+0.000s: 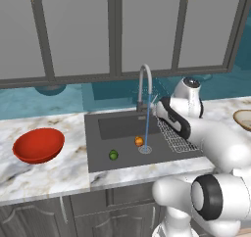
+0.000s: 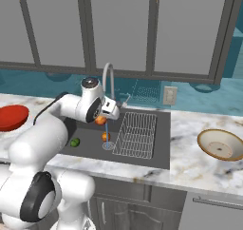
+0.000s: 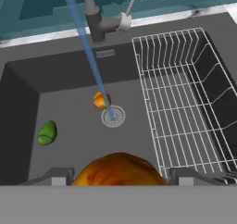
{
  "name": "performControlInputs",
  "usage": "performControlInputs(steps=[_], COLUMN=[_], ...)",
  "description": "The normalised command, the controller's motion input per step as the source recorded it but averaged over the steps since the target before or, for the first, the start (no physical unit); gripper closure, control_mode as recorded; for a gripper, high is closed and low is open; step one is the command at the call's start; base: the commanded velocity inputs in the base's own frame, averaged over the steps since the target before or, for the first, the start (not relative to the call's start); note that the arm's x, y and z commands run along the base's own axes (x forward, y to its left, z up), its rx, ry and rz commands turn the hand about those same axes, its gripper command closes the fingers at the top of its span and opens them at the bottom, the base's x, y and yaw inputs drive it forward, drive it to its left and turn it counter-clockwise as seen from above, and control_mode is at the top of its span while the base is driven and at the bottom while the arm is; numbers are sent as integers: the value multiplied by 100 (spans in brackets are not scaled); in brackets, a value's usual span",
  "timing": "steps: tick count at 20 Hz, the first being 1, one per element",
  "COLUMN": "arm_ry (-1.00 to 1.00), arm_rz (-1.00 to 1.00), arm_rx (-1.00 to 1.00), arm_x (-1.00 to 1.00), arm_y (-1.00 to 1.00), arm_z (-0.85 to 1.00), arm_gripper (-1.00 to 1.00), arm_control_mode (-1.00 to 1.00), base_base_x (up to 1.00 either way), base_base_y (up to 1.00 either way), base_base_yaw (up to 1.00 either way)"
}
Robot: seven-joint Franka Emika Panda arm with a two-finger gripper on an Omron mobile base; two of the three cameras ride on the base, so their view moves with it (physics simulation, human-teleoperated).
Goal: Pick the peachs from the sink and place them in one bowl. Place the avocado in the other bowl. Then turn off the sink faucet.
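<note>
Holding one peach (image 3: 119, 170) between its fingers, the gripper (image 2: 101, 119) hangs above the sink (image 3: 69, 112). Below it lie a second peach (image 3: 101, 100) touching the water stream (image 3: 88, 56), and one avocado (image 3: 47, 133). Wire rack (image 3: 185, 102) alongside. Faucet (image 2: 108, 81) just behind. Two bowls: red bowl (image 1: 38, 145), tan bowl (image 2: 220, 145), both well apart.

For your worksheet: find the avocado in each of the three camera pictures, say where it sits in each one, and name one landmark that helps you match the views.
Left base view: the avocado lies on the sink floor, lower left of the drain.
Right base view: the avocado lies at the sink's left end, beside the white arm.
Hand view: the avocado lies at middle left, on the dark floor.
Shared landmark: the drain, where the water stream lands.
</note>
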Motion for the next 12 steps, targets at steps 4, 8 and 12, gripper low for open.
performControlInputs(steps=[4, 8, 12], arm_ry=[0, 0, 0], arm_rz=[-2, -3, -4], arm_rx=[0, 0, 0], arm_x=[0, 0, 0], arm_y=[-50, -53, -59], arm_z=[0, 0, 0], arm_gripper=[100, 100, 100], arm_control_mode=[-100, -100, -100], base_base_x=[0, 0, 0], base_base_y=[0, 0, 0], base_base_yaw=[0, 0, 0])
